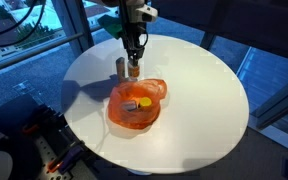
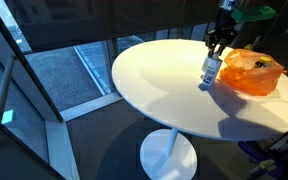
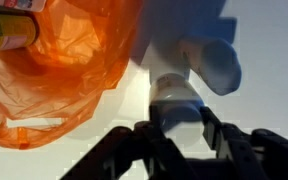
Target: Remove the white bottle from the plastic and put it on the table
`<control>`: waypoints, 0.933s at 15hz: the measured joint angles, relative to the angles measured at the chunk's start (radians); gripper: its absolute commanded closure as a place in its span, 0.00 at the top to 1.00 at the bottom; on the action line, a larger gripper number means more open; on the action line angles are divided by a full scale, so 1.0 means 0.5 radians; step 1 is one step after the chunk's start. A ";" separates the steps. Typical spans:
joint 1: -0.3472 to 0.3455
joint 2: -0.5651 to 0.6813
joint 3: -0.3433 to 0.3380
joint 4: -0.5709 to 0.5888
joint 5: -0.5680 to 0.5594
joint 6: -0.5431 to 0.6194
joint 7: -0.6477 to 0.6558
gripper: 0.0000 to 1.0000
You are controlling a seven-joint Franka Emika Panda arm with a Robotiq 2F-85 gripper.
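Note:
The white bottle [image 2: 212, 70] stands upright on the round white table [image 2: 164, 90], just beside the orange plastic bag [image 2: 252, 73]. My gripper [image 2: 219, 45] comes down from above with its fingers on both sides of the bottle's top. In the wrist view the bottle [image 3: 179, 98] sits between the two dark fingers [image 3: 179, 125], which touch its sides. It also shows in an exterior view [image 1: 133, 71] under the gripper [image 1: 134, 60], at the far edge of the bag [image 1: 136, 104].
The bag holds a yellow item [image 1: 142, 101], which the wrist view shows as yellow and black [image 3: 9, 30]. The table edge [image 1: 224, 130] runs all round, with dark floor and glass walls beyond.

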 measured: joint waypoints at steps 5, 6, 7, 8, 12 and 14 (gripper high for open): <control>0.006 0.009 -0.001 0.001 0.000 0.001 -0.003 0.89; 0.006 0.008 -0.001 0.001 0.000 0.001 -0.007 0.98; 0.006 0.004 -0.001 0.001 0.000 0.001 -0.013 1.00; 0.006 -0.004 -0.001 0.001 0.000 0.001 -0.026 1.00; 0.005 -0.089 -0.001 0.000 0.003 -0.027 -0.114 1.00; 0.001 -0.163 0.000 -0.001 0.004 -0.102 -0.182 1.00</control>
